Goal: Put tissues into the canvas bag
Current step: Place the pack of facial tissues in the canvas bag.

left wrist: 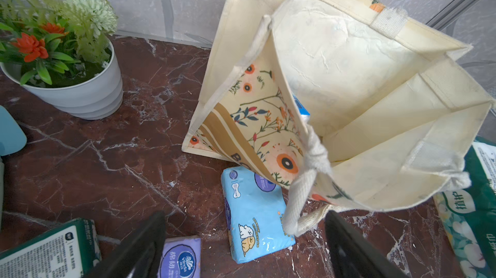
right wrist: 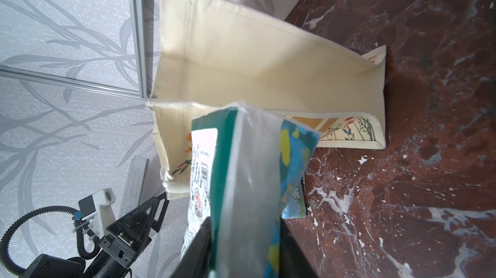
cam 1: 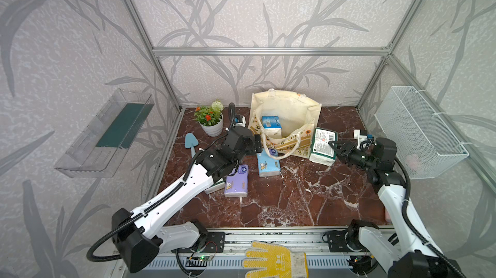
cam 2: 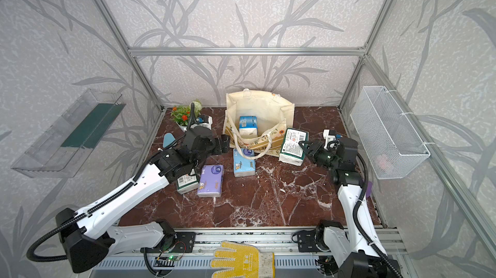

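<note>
The cream canvas bag (cam 1: 291,107) stands open at the back centre, with a blue tissue pack (cam 1: 271,126) upright inside. My right gripper (cam 1: 332,146) is shut on a dark green pack (cam 1: 323,146), held on edge against the bag's right front corner; in the right wrist view the pack (right wrist: 241,169) fills the jaws. My left gripper (cam 1: 258,144) is open and empty at the bag's left front, beside the rope handle (left wrist: 300,199). A second blue pack (cam 1: 268,162), a lilac pack (cam 1: 236,181) and another green pack (cam 2: 188,182) lie on the table.
A potted plant (cam 1: 212,122) and a blue scoop (cam 1: 191,142) sit at the back left. A white wire basket (cam 1: 418,131) hangs on the right wall and a clear shelf (cam 1: 107,134) on the left wall. A yellow glove (cam 1: 273,259) lies on the front rail.
</note>
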